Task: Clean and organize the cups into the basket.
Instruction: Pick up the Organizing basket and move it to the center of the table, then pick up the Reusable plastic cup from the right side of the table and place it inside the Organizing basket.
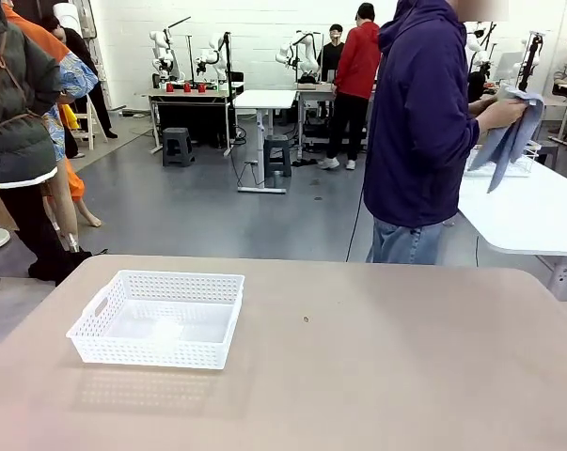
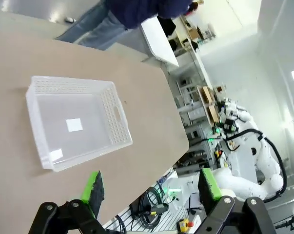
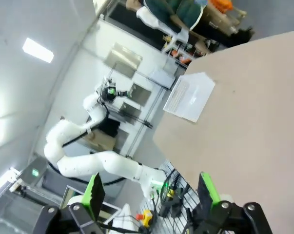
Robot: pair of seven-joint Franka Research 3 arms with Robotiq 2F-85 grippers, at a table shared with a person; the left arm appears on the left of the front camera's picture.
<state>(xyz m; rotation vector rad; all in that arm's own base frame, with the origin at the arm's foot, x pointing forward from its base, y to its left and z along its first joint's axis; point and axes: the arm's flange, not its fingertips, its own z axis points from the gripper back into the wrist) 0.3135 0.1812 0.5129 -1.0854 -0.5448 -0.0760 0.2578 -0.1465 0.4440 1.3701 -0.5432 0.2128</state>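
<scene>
The tan counter point(image 1: 405, 357) carries the white basket point(image 1: 180, 275), empty, toward its left front, well apart from the person point(image 1: 419, 122) at the far side holding a blue-grey cloth point(image 1: 509, 141). The robot's left hand point(image 2: 150, 184) and right hand point(image 3: 150, 189) both hang spread, gripping nothing. Best wait for wiped cups, then lay each flat inside, clear of the rim.
</scene>
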